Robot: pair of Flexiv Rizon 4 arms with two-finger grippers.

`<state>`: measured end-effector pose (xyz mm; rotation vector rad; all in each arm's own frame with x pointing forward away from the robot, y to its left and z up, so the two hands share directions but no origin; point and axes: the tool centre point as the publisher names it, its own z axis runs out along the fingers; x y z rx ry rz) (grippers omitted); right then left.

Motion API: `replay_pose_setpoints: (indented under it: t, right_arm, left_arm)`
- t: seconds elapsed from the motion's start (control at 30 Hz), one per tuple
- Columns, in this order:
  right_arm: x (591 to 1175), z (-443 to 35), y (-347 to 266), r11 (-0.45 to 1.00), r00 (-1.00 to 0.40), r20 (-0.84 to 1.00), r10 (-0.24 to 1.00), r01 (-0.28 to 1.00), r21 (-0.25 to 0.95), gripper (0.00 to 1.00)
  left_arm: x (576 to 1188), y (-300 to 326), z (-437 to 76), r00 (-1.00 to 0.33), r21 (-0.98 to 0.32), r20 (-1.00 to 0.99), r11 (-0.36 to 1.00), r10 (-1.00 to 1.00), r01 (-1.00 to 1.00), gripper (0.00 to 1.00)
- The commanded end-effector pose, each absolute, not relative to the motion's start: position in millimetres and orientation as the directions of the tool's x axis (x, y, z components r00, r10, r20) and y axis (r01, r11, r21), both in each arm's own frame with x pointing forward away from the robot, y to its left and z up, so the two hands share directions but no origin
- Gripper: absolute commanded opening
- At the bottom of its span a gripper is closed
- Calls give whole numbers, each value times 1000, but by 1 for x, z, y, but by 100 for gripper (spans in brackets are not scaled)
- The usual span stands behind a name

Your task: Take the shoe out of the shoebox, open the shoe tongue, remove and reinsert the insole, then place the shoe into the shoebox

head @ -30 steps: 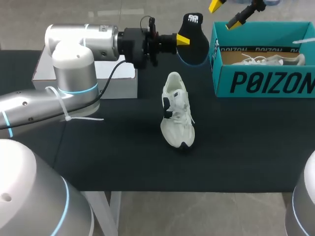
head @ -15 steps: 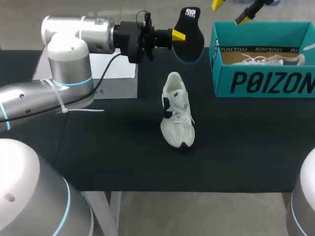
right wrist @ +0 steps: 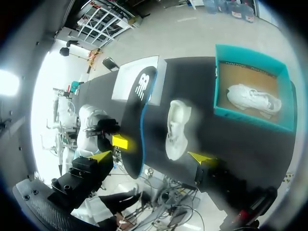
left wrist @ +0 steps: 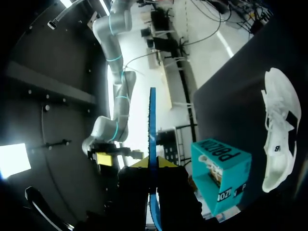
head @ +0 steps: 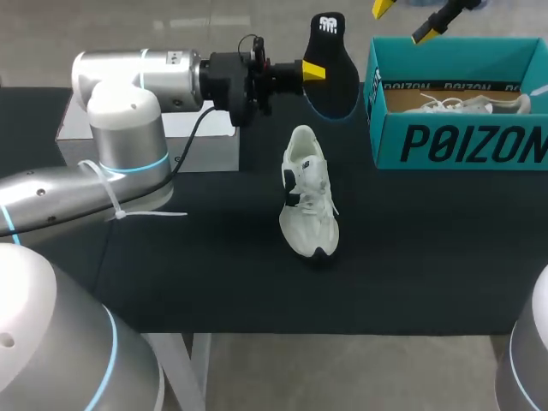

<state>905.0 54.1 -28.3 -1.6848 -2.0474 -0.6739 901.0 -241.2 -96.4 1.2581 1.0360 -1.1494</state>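
Head view: the left gripper [head: 312,70] is clamping the dark insole [head: 336,68] upright in the air. The white shoe [head: 308,190] is lying on the table [head: 428,248] at the insole's 6 o'clock, and the shoebox [head: 454,141] is sitting at its 3 o'clock. The right gripper [head: 408,17] is hanging open above the box.
Left wrist view: the insole is standing edge-on, pinched between both yellow tips.
Right wrist view: the fingers [right wrist: 101,157] are spreading wide, with the insole ahead of them and untouched.

Black desk [head: 214,274], three things on it.
White sneaker [head: 308,193] near the middle; teal shoebox [head: 462,141] far right; white box [head: 214,150] far left, well apart.
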Motion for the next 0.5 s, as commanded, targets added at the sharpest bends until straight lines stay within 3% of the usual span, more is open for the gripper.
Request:
replay_pose_setpoints:
  t: [0.03, 0.5]
  right_arm:
    - [905, -27, 53, 145, -199, 593, 780, 980, 137, 100]
    - [905, -26, 52, 109, -178, 603, 778, 983, 149, 100]
  left_arm:
    - [901, -242, -97, 153, 155, -986, -31, -62, 987, 0]
    - [901, -242, -97, 153, 155, -986, -31, -62, 987, 0]
